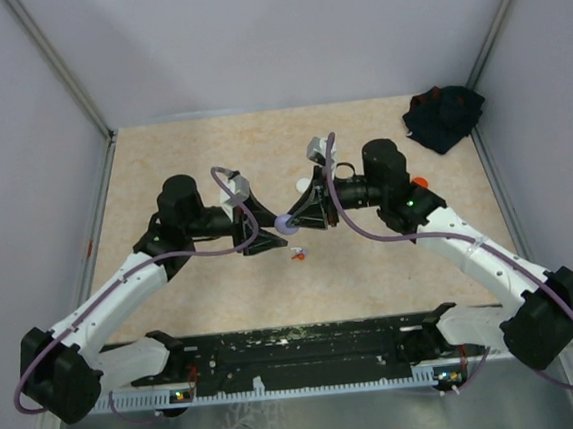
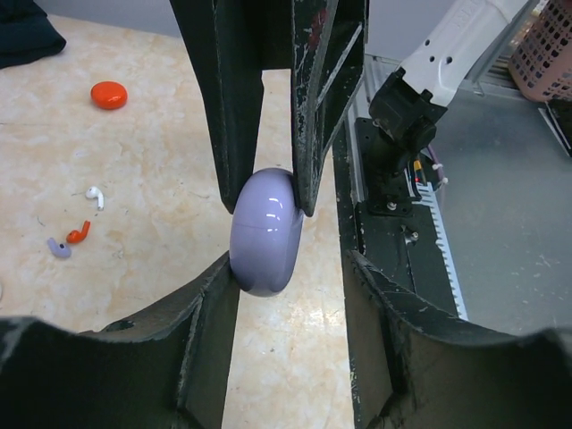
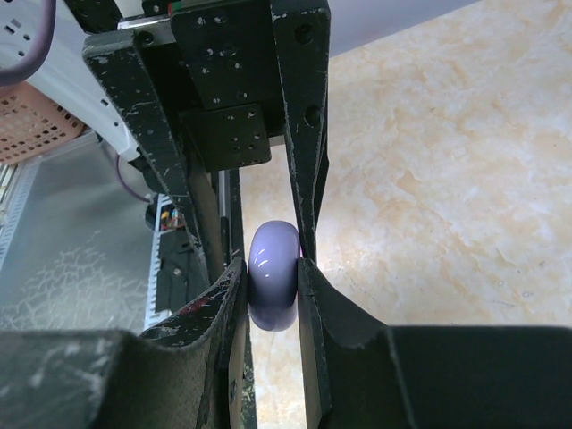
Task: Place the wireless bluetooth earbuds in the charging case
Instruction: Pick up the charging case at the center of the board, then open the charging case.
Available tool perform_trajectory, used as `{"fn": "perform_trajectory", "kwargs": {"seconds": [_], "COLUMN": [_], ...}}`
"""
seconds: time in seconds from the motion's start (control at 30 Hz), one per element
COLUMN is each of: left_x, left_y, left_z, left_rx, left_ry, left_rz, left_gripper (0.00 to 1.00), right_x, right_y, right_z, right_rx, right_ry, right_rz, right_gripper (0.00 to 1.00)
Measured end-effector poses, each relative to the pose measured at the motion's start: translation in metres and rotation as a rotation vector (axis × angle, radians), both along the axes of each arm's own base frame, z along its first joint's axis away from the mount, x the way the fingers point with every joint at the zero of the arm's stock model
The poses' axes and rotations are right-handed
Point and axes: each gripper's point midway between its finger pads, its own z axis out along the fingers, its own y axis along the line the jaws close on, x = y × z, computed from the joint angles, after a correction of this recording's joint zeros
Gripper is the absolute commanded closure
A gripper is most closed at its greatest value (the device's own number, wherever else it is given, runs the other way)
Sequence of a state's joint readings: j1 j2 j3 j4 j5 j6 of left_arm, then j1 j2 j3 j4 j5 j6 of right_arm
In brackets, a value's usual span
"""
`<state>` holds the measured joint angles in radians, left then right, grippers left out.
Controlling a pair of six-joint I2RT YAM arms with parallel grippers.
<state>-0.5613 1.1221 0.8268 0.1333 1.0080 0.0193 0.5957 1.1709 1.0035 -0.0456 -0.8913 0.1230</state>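
A round lavender charging case (image 1: 286,225) hangs in the air over the middle of the table, pinched flat between the pads of my right gripper (image 3: 271,273), which is shut on it. My left gripper (image 2: 290,268) faces it from the other side with its jaws spread around the case (image 2: 264,232). One left finger (image 2: 223,286) touches the case's side, and the other (image 2: 362,286) stands well apart. Three tiny earbuds lie loose on the table below: white (image 2: 95,197), red (image 2: 79,232) and purple (image 2: 59,248). From above they show as small specks (image 1: 297,255).
An orange round case (image 1: 420,181) lies on the table behind the right arm. A dark crumpled cloth (image 1: 444,115) sits at the back right corner. A black rail with a toothed strip (image 1: 309,358) runs along the near edge. A pink basket (image 2: 545,45) stands off the table.
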Motion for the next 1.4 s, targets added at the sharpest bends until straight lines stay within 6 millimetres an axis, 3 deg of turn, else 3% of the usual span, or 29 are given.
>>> {"fn": "perform_trajectory", "kwargs": {"seconds": [0.23, 0.33, 0.47, 0.57, 0.63, 0.97, 1.4], "left_x": [-0.002, -0.002, -0.002, -0.001, -0.001, 0.001, 0.005], "left_y": [0.001, 0.001, 0.002, 0.003, 0.003, 0.008, 0.005], "left_z": [-0.002, -0.003, -0.003, -0.003, -0.003, 0.005, 0.008], "left_rx": [0.001, 0.004, 0.004, 0.004, 0.004, -0.031, -0.077], "left_ry": [0.040, 0.053, 0.061, 0.060, 0.056, 0.011, 0.034], "left_rz": [-0.015, -0.015, -0.017, -0.009, -0.008, 0.054, 0.082], "left_gripper": [0.62, 0.78, 0.98, 0.99, 0.99, 0.99, 0.99], "right_x": [-0.004, -0.008, -0.008, -0.006, -0.003, 0.003, 0.009], "right_y": [0.003, 0.004, 0.005, 0.004, 0.005, 0.000, 0.000], "right_z": [-0.004, -0.005, -0.004, -0.004, -0.003, 0.013, -0.003], "right_rx": [-0.004, -0.003, -0.004, -0.009, -0.009, 0.024, 0.010], "right_ry": [0.001, 0.004, -0.007, -0.014, -0.026, -0.106, -0.099], "right_rz": [0.041, 0.062, 0.067, 0.059, 0.041, -0.017, -0.051], "right_gripper": [1.00, 1.00, 0.73, 0.55, 0.49, 0.37, 0.36]}}
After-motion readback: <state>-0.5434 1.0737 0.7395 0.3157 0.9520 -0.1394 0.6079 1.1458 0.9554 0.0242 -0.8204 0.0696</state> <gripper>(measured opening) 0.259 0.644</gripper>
